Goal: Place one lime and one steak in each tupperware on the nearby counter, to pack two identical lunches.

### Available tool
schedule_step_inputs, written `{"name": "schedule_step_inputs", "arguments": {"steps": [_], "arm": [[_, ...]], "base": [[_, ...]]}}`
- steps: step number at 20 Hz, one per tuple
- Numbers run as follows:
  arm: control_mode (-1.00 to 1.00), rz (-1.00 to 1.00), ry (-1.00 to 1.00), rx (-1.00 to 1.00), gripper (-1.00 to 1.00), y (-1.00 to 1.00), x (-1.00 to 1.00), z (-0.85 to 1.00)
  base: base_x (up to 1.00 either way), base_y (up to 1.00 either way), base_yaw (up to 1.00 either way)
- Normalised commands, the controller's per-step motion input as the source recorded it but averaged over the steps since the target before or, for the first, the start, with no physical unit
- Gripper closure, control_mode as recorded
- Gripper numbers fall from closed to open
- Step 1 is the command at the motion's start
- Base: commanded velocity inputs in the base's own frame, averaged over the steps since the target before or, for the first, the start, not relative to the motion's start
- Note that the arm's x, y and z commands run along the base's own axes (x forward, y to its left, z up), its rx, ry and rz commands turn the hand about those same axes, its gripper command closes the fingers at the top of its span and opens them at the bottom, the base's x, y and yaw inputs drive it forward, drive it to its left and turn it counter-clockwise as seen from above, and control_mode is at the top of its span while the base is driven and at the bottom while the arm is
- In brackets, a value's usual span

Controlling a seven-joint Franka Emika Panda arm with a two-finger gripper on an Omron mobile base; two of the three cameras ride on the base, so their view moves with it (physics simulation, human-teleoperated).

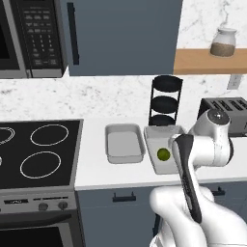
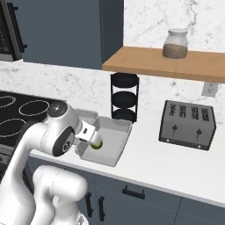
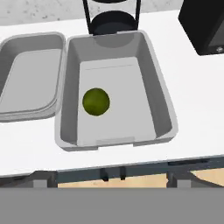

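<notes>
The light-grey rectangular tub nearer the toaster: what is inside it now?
Inside the light-grey rectangular tub lies one small round green lime on its floor, left of centre. No steak is there. The hand view shows the whole floor; nothing covers it.

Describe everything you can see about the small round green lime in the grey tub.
The small round olive-green lime looks smooth, whole and slightly glossy. It rests on the flat floor of the right light-grey rectangular tub, left of centre and apart from the walls. Nothing else lies in that tub.
</notes>
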Motion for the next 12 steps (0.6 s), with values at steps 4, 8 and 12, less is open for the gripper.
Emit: {"name": "schedule_step_inputs", "arguments": {"steps": [4, 8, 12], "arm": [[1.00, 0.09, 0.03, -0.01, -1.00, 0.07, -0.75, 0.03], [1.00, 0.00, 0.00, 0.00, -1.00, 0.00, 0.00, 0.00], [1.00, 0.00, 0.00, 0.00, -1.00, 0.00, 0.00, 0.00]], "base": [[-0.25, 0.00, 0.02], [-1.00, -0.20, 0.00], [-1.00, -0.61, -0.19]]}}
